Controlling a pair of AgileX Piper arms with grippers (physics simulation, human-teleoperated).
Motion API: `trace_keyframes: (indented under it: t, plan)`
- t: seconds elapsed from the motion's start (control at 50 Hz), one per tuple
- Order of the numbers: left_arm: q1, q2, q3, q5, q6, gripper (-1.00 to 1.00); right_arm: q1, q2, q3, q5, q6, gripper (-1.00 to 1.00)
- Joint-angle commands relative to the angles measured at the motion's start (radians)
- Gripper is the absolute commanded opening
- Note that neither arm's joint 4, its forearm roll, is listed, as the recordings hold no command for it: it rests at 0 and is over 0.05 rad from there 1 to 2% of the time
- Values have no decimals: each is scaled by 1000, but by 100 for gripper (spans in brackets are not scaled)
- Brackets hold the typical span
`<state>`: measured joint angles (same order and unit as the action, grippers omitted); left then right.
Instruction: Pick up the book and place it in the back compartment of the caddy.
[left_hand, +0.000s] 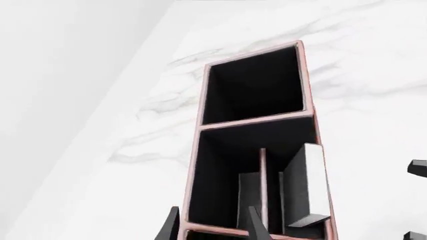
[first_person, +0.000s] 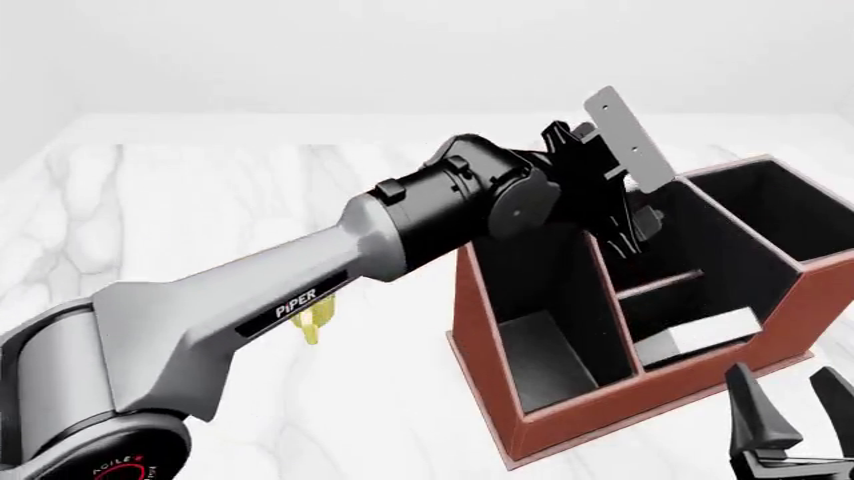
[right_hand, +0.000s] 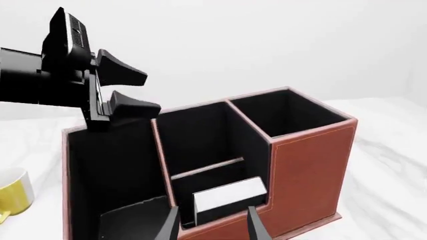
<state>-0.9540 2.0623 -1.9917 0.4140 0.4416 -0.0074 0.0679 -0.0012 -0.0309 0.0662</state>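
The red-brown caddy (first_person: 601, 412) stands at the right of the table; it also shows in the left wrist view (left_hand: 198, 165) and the right wrist view (right_hand: 310, 165). The black book (first_person: 697, 333) with white page edges lies inside a small section at the caddy's near side, also visible in both wrist views (left_hand: 308, 182) (right_hand: 228, 196). My left gripper (first_person: 622, 228) hangs open and empty above the caddy's middle (right_hand: 137, 90); only its fingertips show in its own wrist view (left_hand: 210, 230). My right gripper (first_person: 797, 405) is open and empty, just in front of the caddy near the book (right_hand: 210, 227).
A yellow mug (first_person: 312, 323) stands on the white marble table (first_person: 200, 200) left of the caddy, mostly hidden under my left arm; it also shows in the right wrist view (right_hand: 13, 196). The caddy's large far-right section (first_person: 781, 205) holds nothing.
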Motion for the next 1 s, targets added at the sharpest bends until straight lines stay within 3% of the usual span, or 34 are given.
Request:
trace_keyframes:
  t: [0.02,0.22,0.28,0.36,0.44,0.66,0.76,0.78,0.82,0.9,1.0]
  plan:
    - [87,-83,33,13,38,100,-1,2,0,-2,-4,100]
    - [148,-163,145,-47,42,100,-2,2,0,-2,-3,100]
    - [176,-237,245,-88,46,100,0,12,0,-11,-3,100]
    - [208,-291,315,-127,51,100,2,5,0,-4,-4,100]
    - [260,-346,401,-190,48,100,11,90,1,-70,-4,100]
    - [349,-493,645,-315,22,100,16,109,1,-81,-22,100]
    - [416,-531,737,-359,-7,100,45,191,-1,-142,-29,100]
    - [423,-520,759,-372,-19,100,62,220,-7,-167,-52,100]
    - [441,-516,798,-412,-14,100,88,388,-31,-272,-20,100]
    - [453,-513,832,-447,-39,100,117,561,-105,-351,-17,100]
    - [467,-512,871,-488,-59,100,216,662,-310,-244,23,100]
